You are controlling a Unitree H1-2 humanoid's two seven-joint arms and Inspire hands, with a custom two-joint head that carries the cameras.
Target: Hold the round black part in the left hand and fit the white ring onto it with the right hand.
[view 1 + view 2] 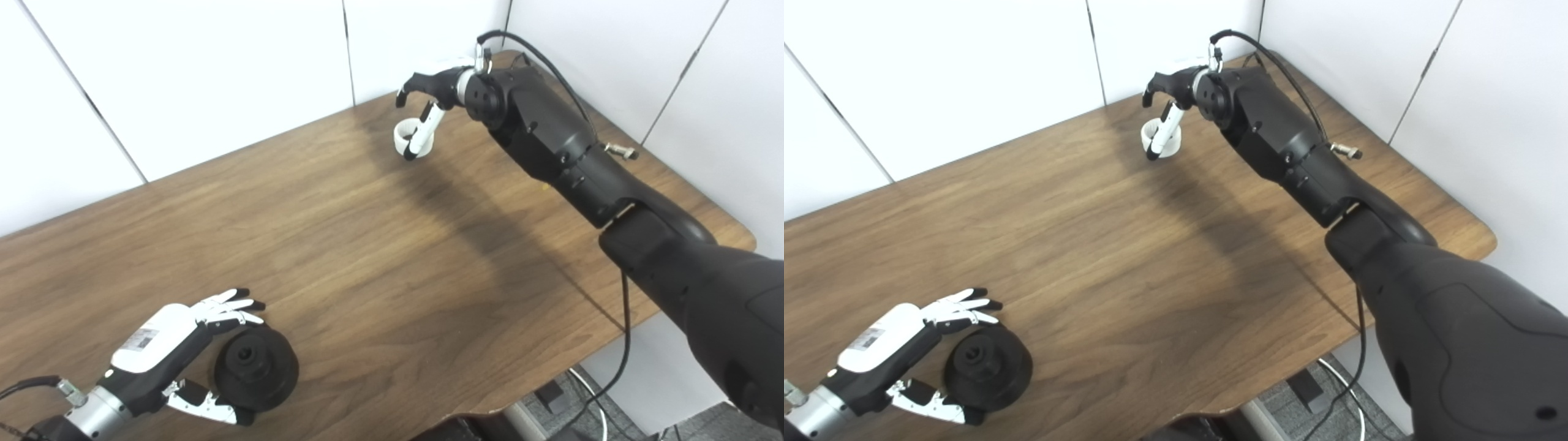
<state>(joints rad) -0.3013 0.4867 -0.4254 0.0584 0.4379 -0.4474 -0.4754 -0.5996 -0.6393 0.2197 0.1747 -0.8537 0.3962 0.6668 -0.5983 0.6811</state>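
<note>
Locate the round black part (256, 368) at the near left of the table (343, 245). It lies flat on the wood, a matte disc with a raised hub and a dark centre hole. Your left hand (177, 352) brackets it: the fingers (229, 304) reach over its far left edge and the thumb (205, 405) lies along its near left edge. The fingers are spread apart and not closed on the part; you cannot tell whether any tip touches the rim.

Locate the white ring (411, 137) at the far side of the table, well apart from the black part. It is a short, smooth white collar with an open bore, standing on the wood. Your right hand (429, 104) hangs over it. One white finger with a black tip (424, 135) crosses in front of the ring; the other fingers curl above it. You cannot tell whether the ring is gripped.

The table has a brown wood-grain surface with rounded corners.
</note>
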